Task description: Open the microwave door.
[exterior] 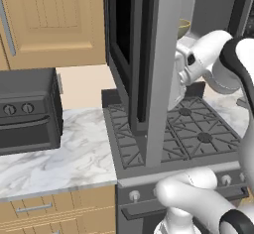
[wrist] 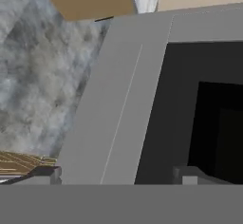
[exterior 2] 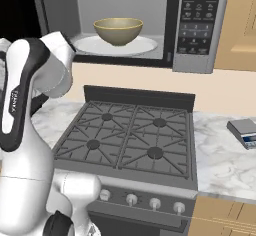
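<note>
Microwave door [exterior: 158,74] swung wide open above the stove.
Stiff, hinged panel, likely light; push its edge. Gripper [wrist: 114,173] apparently spread, holding nothing.

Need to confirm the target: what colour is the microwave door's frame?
Grey-silver, around black glass; the microwave door shows best in the left base view.

Kitchen: stove [exterior 2: 130,140], microwave [exterior 2: 150,25], cabinets [exterior: 49,22].

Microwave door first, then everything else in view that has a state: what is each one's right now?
microwave door: swung wide open, standing out over the stove.
microwave cavity: exposed.
bowl: upright on the turntable plate inside.
gripper: fingers apart, against the door's grey frame, holding nothing.
wooden cabinet door: closed.
stove: burners bare.
</note>
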Tool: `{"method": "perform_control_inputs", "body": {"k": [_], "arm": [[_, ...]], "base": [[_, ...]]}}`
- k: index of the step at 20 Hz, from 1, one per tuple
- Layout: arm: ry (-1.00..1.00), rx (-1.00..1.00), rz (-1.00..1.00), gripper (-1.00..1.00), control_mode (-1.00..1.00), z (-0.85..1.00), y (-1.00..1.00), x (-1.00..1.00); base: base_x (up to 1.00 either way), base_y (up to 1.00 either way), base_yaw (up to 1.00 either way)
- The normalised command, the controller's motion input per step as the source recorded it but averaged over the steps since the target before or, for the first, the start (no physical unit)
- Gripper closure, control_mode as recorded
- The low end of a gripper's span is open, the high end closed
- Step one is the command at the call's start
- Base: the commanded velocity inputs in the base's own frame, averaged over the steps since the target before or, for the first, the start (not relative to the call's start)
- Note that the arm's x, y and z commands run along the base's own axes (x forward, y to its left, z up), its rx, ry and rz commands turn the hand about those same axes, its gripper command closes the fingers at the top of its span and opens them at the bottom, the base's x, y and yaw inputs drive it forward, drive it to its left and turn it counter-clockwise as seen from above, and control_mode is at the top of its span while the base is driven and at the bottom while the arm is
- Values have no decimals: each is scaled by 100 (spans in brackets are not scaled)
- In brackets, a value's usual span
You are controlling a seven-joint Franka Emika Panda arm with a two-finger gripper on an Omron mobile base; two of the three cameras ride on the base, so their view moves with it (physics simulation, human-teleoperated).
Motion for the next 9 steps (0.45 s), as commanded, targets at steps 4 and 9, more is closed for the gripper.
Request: {"method": "perform_control_inputs", "body": {"k": [4, 9], "arm": [[-5, -12, -54, -100, -100, -30, 77, 85], [-4, -6, -48, -100, -100, -33, 88, 81]], "base": [[0, 0, 0], [0, 0, 0]]}}
